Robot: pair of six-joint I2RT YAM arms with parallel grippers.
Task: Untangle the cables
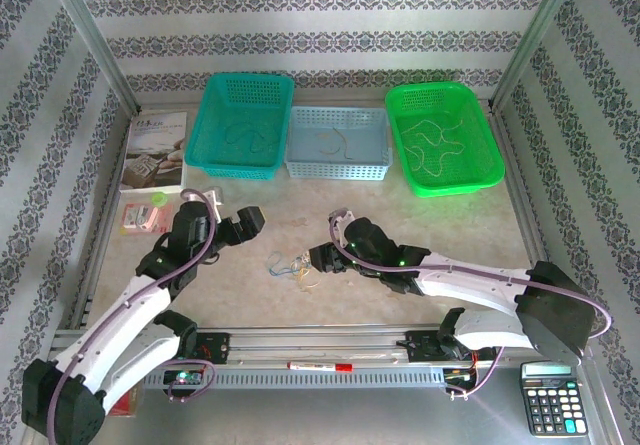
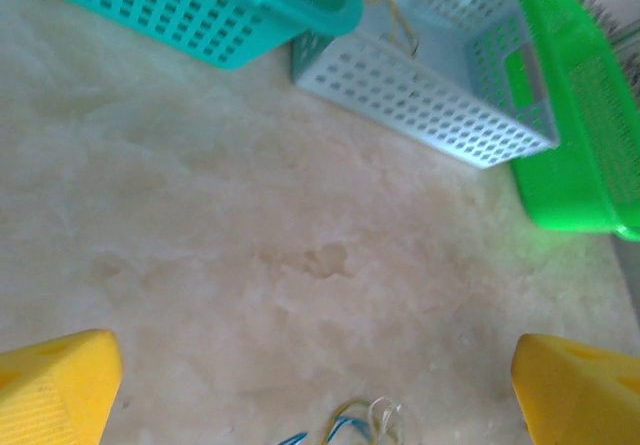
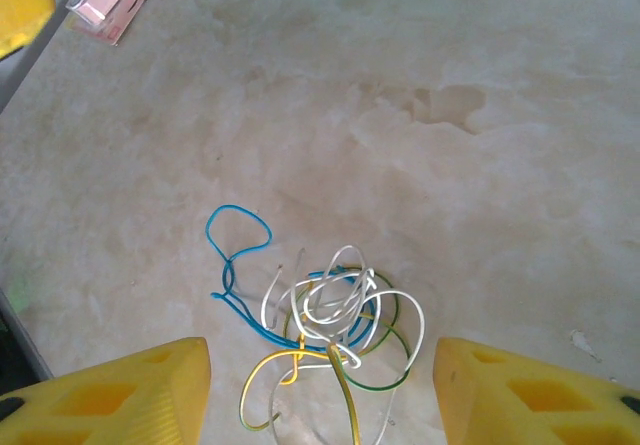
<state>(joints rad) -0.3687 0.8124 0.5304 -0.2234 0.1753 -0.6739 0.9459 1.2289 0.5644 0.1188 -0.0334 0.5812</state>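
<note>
Spread fingers are shown on the right pincer (image 3: 320, 390): two yellow, blocky plastic pads with moulded hollows are held well apart, and nothing is pinched between them. On the left pincer (image 2: 320, 390) the ribbed yellow pads are likewise set wide apart over bare table.

The cables (image 3: 330, 315) are seen as a small tangle of thin, limp, glossy wires in white, blue, yellow and green. White loops are piled over a green ring at the middle. A blue strand is drawn out into a narrow open loop, and a yellow strand is bent in a hook on the near side. In the top view the tangle (image 1: 293, 265) is laid roughly left to right, with the blue loop at the end toward the left arm.

The knot is found on the table (image 3: 450, 115), a matt, marbled beige surface, between the two arms. It is placed just ahead of the right pincer (image 1: 318, 257), with its near strands running down between the pads. From the left pincer (image 1: 248, 223) it is set near but apart.

Three perforated plastic baskets are lined up at the far edge: a teal basket (image 1: 240, 172), a pale blue basket (image 1: 338, 171) and a green basket (image 1: 495, 170). A thin curly strand is seen in each.
</note>
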